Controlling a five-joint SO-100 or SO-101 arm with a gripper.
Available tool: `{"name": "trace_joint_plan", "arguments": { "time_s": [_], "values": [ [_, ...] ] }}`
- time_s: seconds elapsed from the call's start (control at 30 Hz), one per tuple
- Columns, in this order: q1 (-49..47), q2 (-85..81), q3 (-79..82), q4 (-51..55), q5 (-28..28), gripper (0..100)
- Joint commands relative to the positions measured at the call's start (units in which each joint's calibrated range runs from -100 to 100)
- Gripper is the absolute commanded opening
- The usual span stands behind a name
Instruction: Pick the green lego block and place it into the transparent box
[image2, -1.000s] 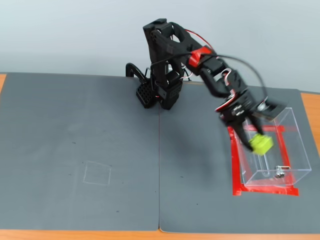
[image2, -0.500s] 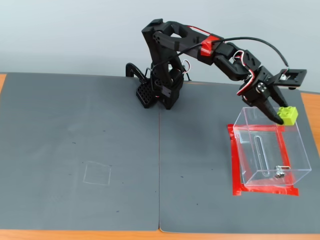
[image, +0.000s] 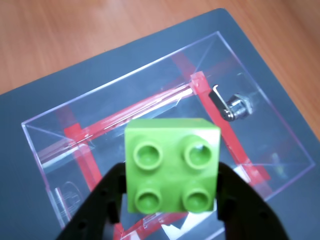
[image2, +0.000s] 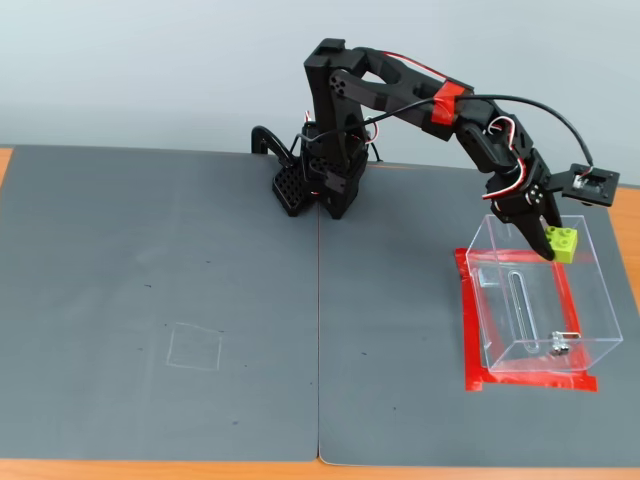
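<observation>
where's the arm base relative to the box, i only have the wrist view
Observer: In the fixed view the arm base stands up-left of the clear box, at the mat's far edge.
Operator: is the brick over the box
Observer: The green brick, held in the gripper, hangs above the box's far end.
Operator: anything else on the mat
Observer: Only a faint square outline on the left side of the grey mat.
</observation>
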Motion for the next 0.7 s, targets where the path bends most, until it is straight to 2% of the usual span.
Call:
{"name": "trace_joint_plan", "arguments": {
  "time_s": [0.0, 0.3, 0.5, 0.67],
  "values": [
    [-0.2, 0.1, -4.1, 0.0, 0.1, 12],
    [-0.8, 1.9, -5.1, -0.2, 0.0, 13],
    [-1.2, 2.4, -4.3, -2.3, 0.1, 26],
    [-1.1, 2.4, -4.3, -2.3, 0.1, 28]
  ]
}}
